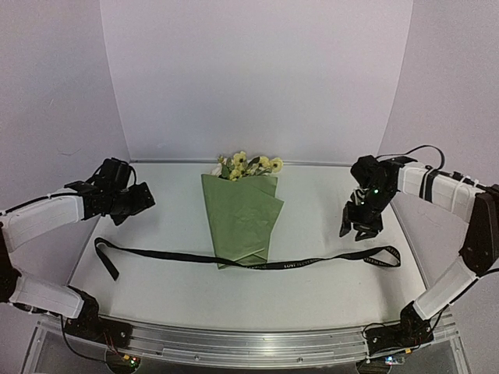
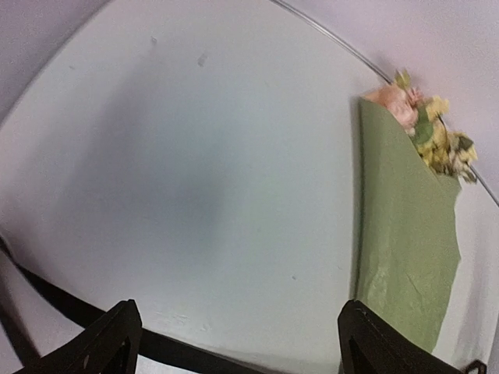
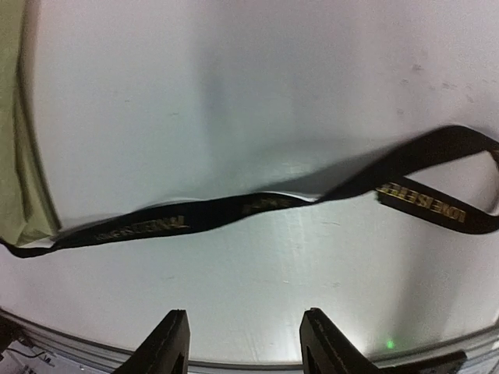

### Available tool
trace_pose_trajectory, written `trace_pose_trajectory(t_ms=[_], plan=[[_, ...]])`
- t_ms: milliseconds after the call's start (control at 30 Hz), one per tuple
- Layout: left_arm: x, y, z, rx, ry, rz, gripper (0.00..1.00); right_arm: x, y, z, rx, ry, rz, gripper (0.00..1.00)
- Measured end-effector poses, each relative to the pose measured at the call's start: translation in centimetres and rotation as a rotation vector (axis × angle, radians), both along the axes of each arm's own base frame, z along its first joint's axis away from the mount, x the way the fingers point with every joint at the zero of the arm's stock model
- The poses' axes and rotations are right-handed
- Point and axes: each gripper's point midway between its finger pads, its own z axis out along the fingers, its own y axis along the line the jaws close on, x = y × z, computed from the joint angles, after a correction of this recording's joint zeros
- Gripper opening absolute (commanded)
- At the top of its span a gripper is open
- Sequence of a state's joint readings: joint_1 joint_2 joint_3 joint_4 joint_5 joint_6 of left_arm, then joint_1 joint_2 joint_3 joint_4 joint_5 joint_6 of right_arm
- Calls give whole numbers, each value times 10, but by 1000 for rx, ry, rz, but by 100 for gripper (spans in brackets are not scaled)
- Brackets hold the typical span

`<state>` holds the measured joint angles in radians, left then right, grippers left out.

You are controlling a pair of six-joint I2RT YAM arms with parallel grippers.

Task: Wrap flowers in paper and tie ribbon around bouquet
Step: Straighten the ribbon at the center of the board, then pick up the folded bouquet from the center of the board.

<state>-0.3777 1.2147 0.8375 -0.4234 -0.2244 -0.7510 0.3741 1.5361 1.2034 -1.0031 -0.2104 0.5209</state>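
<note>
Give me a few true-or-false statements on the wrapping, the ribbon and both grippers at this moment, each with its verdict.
1. The flowers sit inside the folded paper, blooms pointing away from the arm bases. True.
2. The ribbon is tied in a bow around the bouquet. False: it lies untied, stretched across the table, crossing only the cone's narrow end.
3. The left gripper holds one ribbon end. False: it is open and empty.
4. The right gripper is open with nothing between its fingers. True.
</note>
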Motion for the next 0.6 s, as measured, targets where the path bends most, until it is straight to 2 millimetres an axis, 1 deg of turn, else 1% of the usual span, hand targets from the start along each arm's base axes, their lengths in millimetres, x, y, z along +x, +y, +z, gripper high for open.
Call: trace_pose_trajectory(t_ms=[33, 133, 200, 267, 367, 467, 600], plan=[[3, -16, -7, -30, 15, -54, 87, 3, 14, -3, 33, -2, 6, 53], [6, -55, -22, -86, 49, -176, 86, 15, 55, -17, 125, -10, 11, 55], [9, -81, -31, -135, 66, -255, 85, 25, 78, -27, 173, -19, 9, 56], [11, -102, -38, -183, 77, -319, 84, 34, 100, -41, 220, -15, -7, 57], [14, -126, -50, -252, 94, -393, 81, 47, 127, -57, 277, -12, -33, 57], [18, -147, -63, -309, 114, -457, 79, 64, 151, -68, 335, -29, -59, 56], [22, -169, -73, -365, 130, -520, 75, 75, 173, -78, 389, -42, -78, 56]])
